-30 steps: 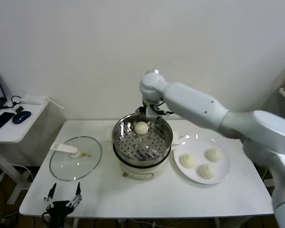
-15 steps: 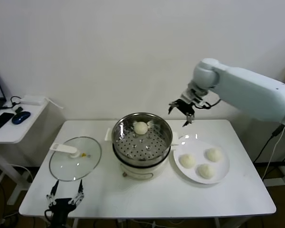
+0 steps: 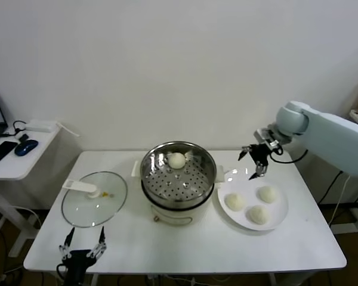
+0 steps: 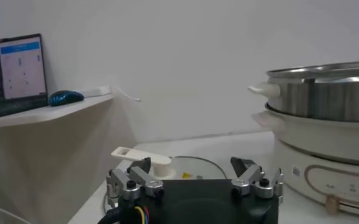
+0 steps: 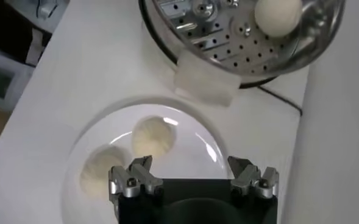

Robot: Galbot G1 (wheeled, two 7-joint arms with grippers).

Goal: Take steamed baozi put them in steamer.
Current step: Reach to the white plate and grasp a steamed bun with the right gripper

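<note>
The right tool (image 3: pixel 257 160) hung open and empty right of centre, above the plate's (image 3: pixel 280 217) far rim, probably lining up on 3 baozi (image 3: pixel 235 201) there. 1 baozi (image 3: pixel 177 159) sat in the steamer (image 3: pixel 150 167). The left tool (image 3: pixel 82 248), open, idled lower left off the bench (image 3: pixel 185 250).

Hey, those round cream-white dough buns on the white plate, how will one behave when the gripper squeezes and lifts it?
The round cream-white dough buns look smooth and domed, so one probably dents under a firm squeeze. Being round, it may roll on the white plate if nudged. It likely lifts lightly for the open right gripper.
</note>
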